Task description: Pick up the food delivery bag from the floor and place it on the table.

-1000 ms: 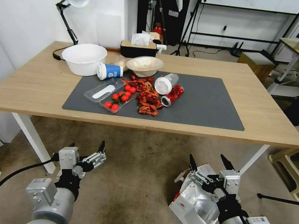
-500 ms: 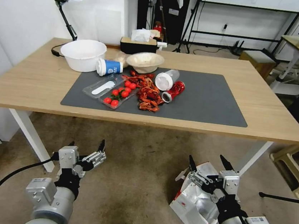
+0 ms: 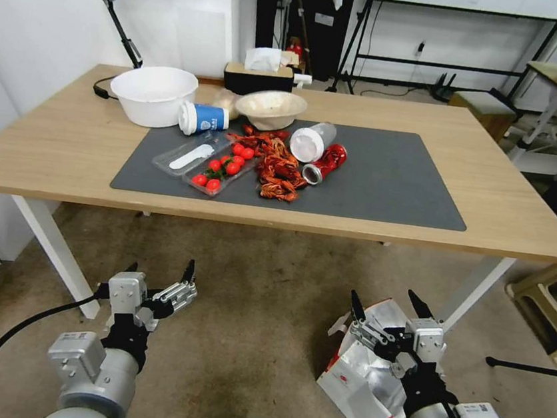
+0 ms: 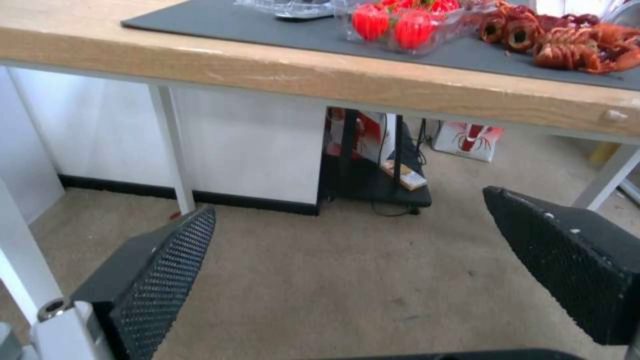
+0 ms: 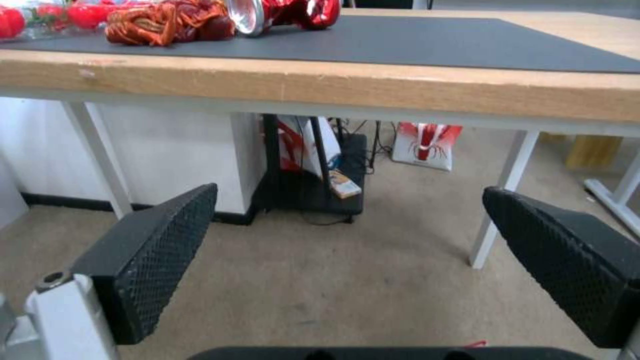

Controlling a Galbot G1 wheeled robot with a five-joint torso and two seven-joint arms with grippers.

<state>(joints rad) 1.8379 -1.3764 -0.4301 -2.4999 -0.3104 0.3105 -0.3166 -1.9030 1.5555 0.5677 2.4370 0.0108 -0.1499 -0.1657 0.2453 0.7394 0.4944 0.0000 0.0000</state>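
The food delivery bag [image 3: 352,397], white with red trim and crumpled silver foil lining, lies on the floor [image 3: 243,339] at the lower right of the head view. My right gripper [image 3: 385,303] hangs open just above the bag's top, touching nothing. My left gripper [image 3: 161,268] is open too, over bare floor to the left. The table [image 3: 62,164], light wood with a dark grey mat [image 3: 389,181], stands in front of both. In the wrist views, the left gripper [image 4: 348,202] and the right gripper [image 5: 350,190] face the table's front edge [image 5: 400,90] from below it.
The mat holds a beige bowl [image 3: 153,93], a blue cup [image 3: 203,119], a tomato tray [image 3: 219,170], crayfish [image 3: 276,168] and a red can [image 3: 325,163]. White table legs [image 3: 52,250] [image 3: 477,292] flank the grippers. A beige stool [image 3: 547,320] and a black rod [image 3: 532,369] lie right.
The whole head picture has shifted a little, with the table now sitting slightly higher and nearer. Both grippers and the bag keep their places.
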